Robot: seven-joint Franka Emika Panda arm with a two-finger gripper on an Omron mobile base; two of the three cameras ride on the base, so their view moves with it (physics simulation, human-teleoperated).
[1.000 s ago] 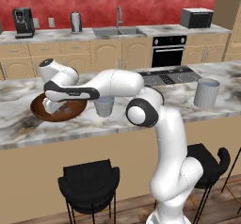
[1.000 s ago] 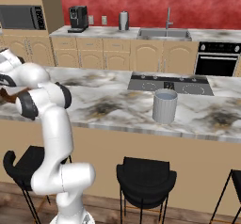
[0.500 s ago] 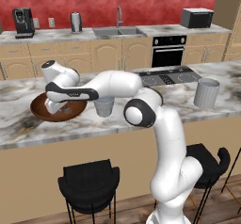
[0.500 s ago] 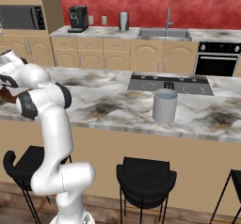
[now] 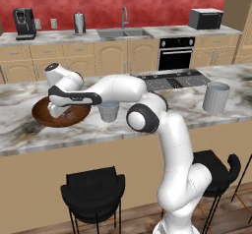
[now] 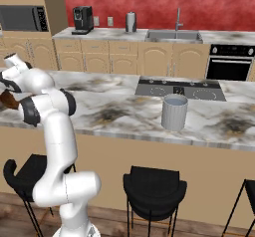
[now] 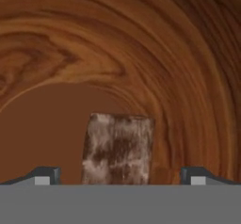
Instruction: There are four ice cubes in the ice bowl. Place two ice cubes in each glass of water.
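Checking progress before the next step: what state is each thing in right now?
hand: open, low inside the ice bowl, an ice cube between its fingertips
ice cube: lying in the bowl, not gripped
ice bowl: upright on the counter
near glass: upright beside the bowl
far glass: upright, apart

The gripper (image 7: pixel 120 178) looks straight into the ice bowl (image 7: pixel 141 53), whose dark reddish-brown wood grain curves in rings above and around the jaws. The two dark fingertips (image 7: pixel 44 175) stand wide apart at the bottom edge. Between them, slightly nearer the left tip, sits one ice cube (image 7: pixel 117 148), a mottled, brownish translucent block resting on the bowl's floor, touching neither fingertip.
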